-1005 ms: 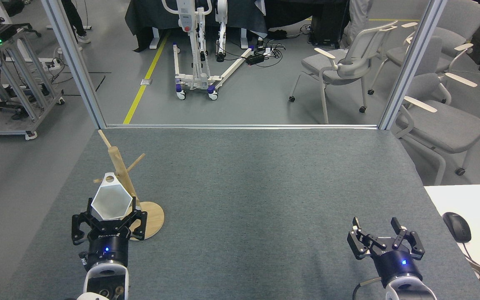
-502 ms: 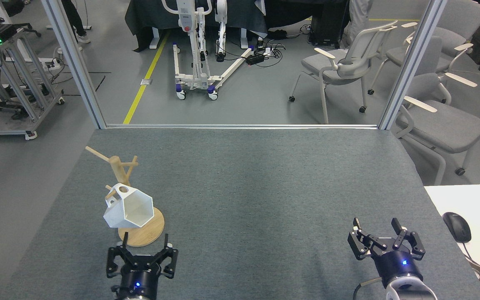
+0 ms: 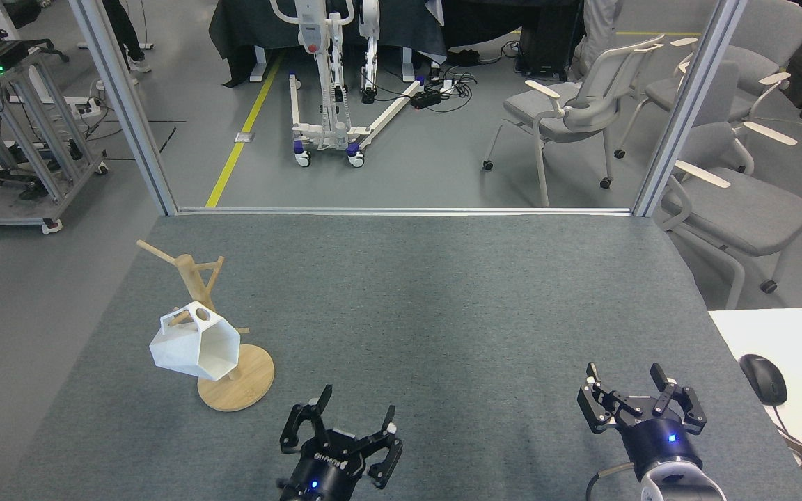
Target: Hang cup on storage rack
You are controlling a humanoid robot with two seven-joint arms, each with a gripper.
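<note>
The cup [image 3: 195, 346] hangs by its handle on a low peg of the rack [image 3: 216, 327], at the left side of the grey table [image 3: 443, 313], with its open mouth turned toward the camera and its body leaning out to the left of the post. The left gripper [image 3: 352, 428] is empty with its fingers spread apart, low in the view and well apart from the rack. The right gripper [image 3: 641, 393] is also empty and spread, far to the right near the mouse [image 3: 763, 379]. The hanging looks done, so the risks are now about keeping it. The peg passes only through the small handle, and I judge the cup could slip off if the peg is not deep enough in the loop. The cup's weight sits on 1 side of the post, so the rack could tip on its round base if something knocks it. The left arm should keep away from the base.
</note>
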